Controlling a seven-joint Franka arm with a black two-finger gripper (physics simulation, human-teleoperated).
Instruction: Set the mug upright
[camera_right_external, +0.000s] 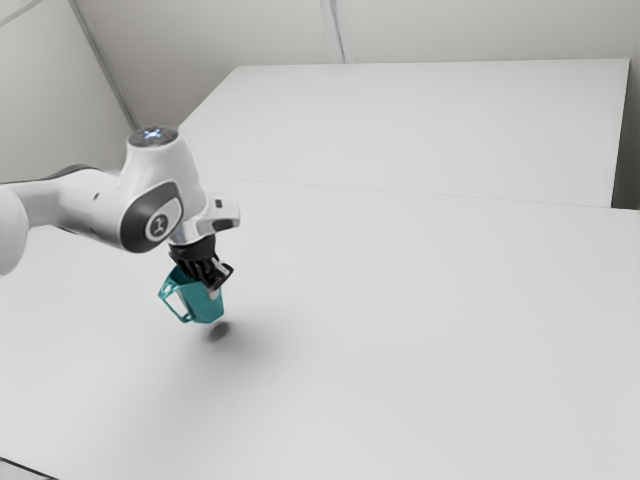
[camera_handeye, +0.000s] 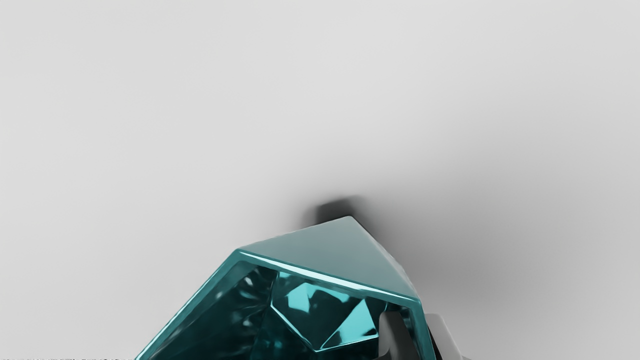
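Teal mug (camera_right_external: 207, 304) up off table (camera_right_external: 420, 320), tilted, mouth roughly up; gripper (camera_right_external: 214, 284) nearly shut, pinching one side wall w/ 1 finger (camera_handeye: 391, 330) inside, 1 outside.

Main risk, prob.: off-centre hold lets mug swivel at the pinch, esp. if a bottom edge hits 1st while it's tilted. Letting go w/ base not flat or too high could drop it & tip it onto its side; handle (camera_right_external: 172, 299) wt. might add to the roll.
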